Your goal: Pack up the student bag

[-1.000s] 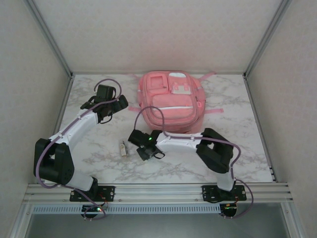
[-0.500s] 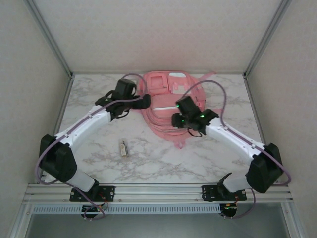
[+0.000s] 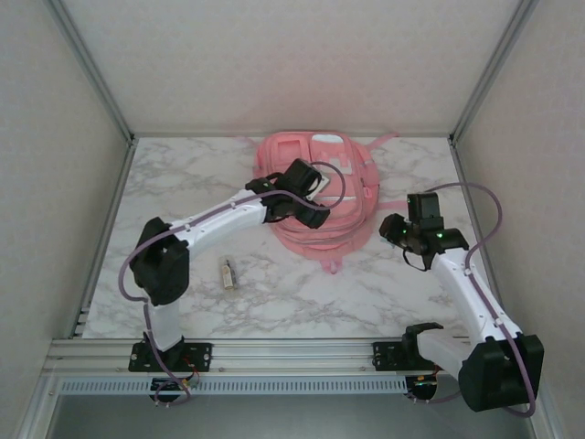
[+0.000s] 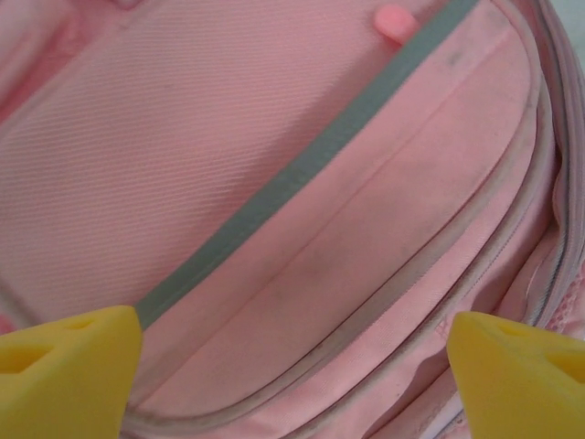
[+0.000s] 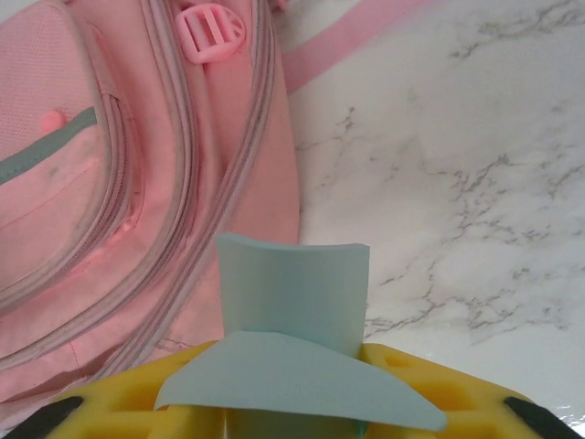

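The student bag (image 3: 352, 206) lies flat at the back middle of the marble table, big and pink. My left gripper (image 3: 313, 187) hovers over its front. In the left wrist view that gripper (image 4: 292, 366) is open, its yellow fingertips (image 4: 69, 366) wide apart above a pocket of the bag (image 4: 274, 119) with a grey strip and a curved zip, nothing between them. My right gripper (image 3: 396, 231) hangs just right of the bag. It (image 5: 292, 389) is shut on a bent light blue paper pad (image 5: 292, 293), with the bag's side (image 5: 110, 183) to its left.
A small metal cylinder (image 3: 228, 273) lies on the table left of centre, in front of the bag. A pink strap (image 3: 395, 204) trails from the bag's right side, and a pink buckle (image 5: 210, 32) sits near it. Metal frame posts and panel walls enclose the table.
The left arm swung right, from left of the bag to over its front. The right arm went from the table's front middle, over the bag, to the bag's right side.
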Robot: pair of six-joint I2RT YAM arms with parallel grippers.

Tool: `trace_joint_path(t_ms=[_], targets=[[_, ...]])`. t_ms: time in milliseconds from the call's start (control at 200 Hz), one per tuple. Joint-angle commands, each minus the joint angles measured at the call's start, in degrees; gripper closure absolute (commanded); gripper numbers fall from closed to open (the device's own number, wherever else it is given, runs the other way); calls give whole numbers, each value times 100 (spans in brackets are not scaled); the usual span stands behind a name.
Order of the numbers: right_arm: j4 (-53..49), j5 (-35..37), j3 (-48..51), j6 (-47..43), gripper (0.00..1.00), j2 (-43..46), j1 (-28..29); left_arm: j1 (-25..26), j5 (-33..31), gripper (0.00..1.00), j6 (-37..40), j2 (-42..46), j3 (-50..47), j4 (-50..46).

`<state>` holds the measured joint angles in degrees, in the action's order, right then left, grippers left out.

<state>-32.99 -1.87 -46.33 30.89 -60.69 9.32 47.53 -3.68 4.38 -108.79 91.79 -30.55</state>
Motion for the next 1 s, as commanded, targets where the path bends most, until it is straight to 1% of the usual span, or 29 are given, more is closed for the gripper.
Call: trace_joint_path(t_ms=[0,135,280,355,380,420,465,696,896,996], targets=[[135,-441,126,15,61,129,-124,115,14,16,531,-190,252,-339],[180,-493,167,26,61,153,-154,288,-126,16,844,-428,386,-466],[210,-536,161,43,62,119,-157,340,-411,16,1002,-685,475,-453],[205,-568,155,42,62,136,-157,339,-678,23,1046,-786,520,-368],[202,-577,156,48,62,151,-154,332,-741,27,1055,-836,556,-356],[192,-593,155,31,63,167,-155,337,-855,37,1043,-879,622,-331],[180,-610,144,22,63,183,-156,336,-907,51,1015,-915,684,-323],[250,-772,140,81,65,195,-158,291,-409,100,753,-794,1065,-536],[670,-1204,141,359,66,14,-157,105,78,100,317,-731,1405,-827],[1122,-1466,199,730,66,-144,-138,30,87,100,66,-731,1485,-818]])
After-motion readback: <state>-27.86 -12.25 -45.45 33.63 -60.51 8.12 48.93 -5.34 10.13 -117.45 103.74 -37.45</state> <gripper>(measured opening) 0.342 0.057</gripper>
